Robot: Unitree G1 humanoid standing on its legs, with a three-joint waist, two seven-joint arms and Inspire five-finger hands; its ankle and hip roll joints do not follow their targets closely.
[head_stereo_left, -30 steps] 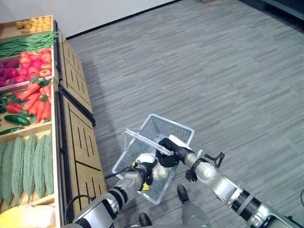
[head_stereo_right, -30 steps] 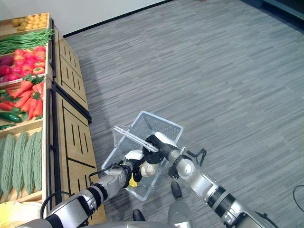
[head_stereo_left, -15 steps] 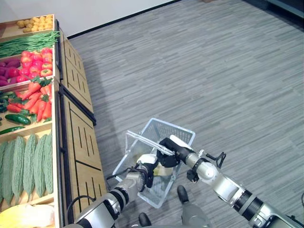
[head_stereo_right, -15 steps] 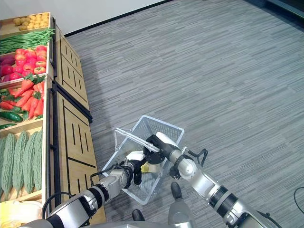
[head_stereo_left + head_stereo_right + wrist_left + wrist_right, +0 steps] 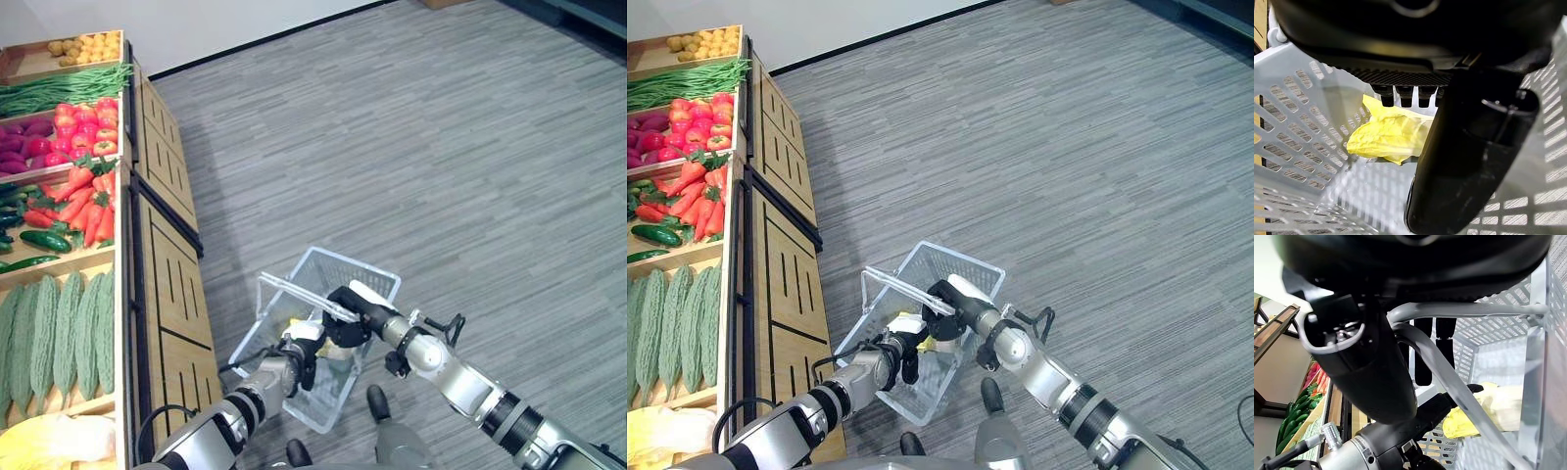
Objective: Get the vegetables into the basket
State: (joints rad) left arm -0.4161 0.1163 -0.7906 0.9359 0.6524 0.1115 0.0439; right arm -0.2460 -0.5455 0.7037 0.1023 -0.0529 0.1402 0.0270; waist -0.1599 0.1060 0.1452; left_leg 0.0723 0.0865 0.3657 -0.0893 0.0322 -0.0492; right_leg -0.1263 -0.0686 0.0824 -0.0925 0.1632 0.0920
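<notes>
Grey basket handle in curled right hand; left hand fingers straight above yellow cabbage.

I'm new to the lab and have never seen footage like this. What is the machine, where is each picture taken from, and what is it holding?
It is a two-armed humanoid robot. The two wide pictures come from cameras on its head, looking down; the two close ones come from a camera on each wrist. The right hand is curled round the handle of a grey plastic basket, carrying it above the floor. The left hand reaches into the basket with its fingers relaxed; just past them lies a yellow leafy vegetable, already inside. To the robot's left stands a wooden stand with carrots, tomatoes, green beans and bitter gourds.
</notes>
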